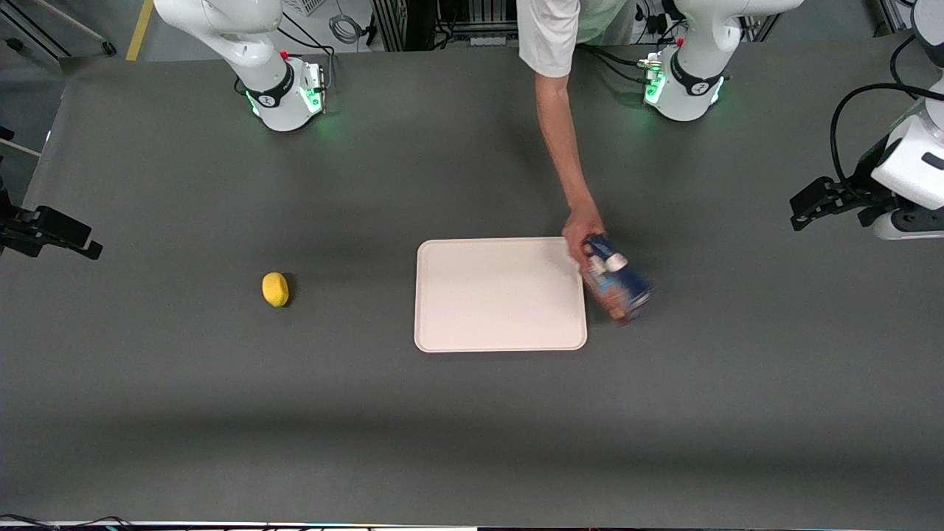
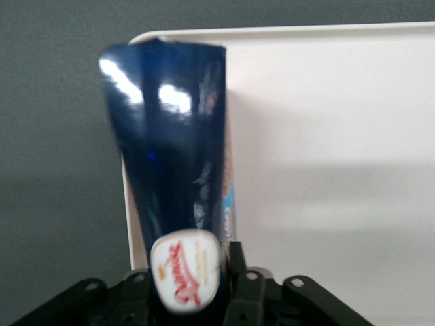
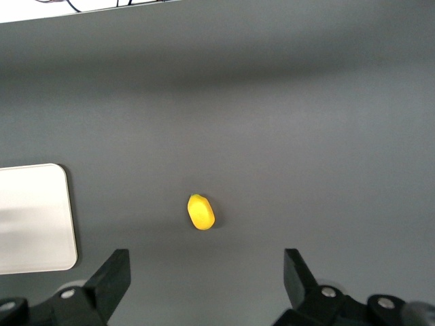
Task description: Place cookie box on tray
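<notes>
Task not started, as far as I can judge. Cookie box (image 1: 616, 284) is not on the tray (image 1: 501, 295). It sits just beside the tray's rim at the edge facing the end effector (image 1: 804, 206). A person's hand (image 1: 582, 228) is on the box's upper end. Box looks tilted and smeared; cannot tell if it lies flat on the surface (image 1: 737, 405).

End effector hangs out at the working arm's end of the surface, well apart from the box in the front view. The box is the nearest thing to it, then the tray just past the box. The yellow lump (image 1: 275, 289) is farthest from it, toward the parked arm's end.

In the left wrist view the box's logo end looms close to the end effector, with the tray's rim just beside the box. The two views don't agree on contact, so whether it is released or grasping the box: cannot tell.

Left to do, by my read: person lets go, end effector reaches the box, grips it, lifts it, carries it over the rim and sets it down inside the tray. Tray interior is bare.
</notes>
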